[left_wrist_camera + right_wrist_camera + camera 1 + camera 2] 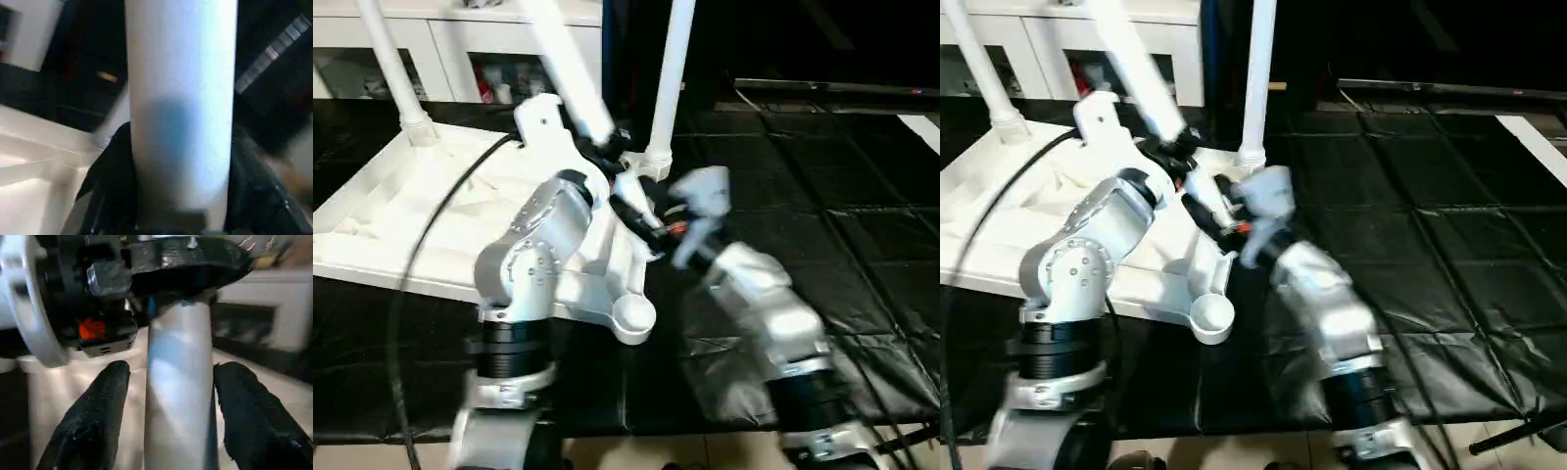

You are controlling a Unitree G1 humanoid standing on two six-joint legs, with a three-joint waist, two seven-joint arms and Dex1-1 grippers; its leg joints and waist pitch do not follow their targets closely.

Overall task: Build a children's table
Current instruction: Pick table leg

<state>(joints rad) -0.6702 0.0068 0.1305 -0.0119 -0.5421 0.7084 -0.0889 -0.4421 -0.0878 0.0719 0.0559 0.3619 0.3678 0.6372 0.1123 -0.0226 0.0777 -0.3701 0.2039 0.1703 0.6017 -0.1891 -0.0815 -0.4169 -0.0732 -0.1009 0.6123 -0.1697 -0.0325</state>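
On the black surface (822, 255), upside-down table top (401, 225) with two legs (671, 78) standing in corner sockets. Third leg (573, 69) clenched in left gripper (607, 147); right gripper (168, 377) loose around it, not squeezing. Near socket (633, 315) empty, so two legs left to fit.

Two silver forearms with rounded metal joints and black ribbed cuffs sit low in the frame. A black cable (421, 255) loops at left. The right gripper (168, 382) has rough black fingers (93, 416).

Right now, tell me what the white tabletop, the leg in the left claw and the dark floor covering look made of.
White ribbed rectangular tabletop: moulded plastic, matte, judging by its ribs. Long white tube leg: smooth plastic, probably; faint sheen. Black floor covering: thin glossy sheeting, creased, seemingly plastic film.
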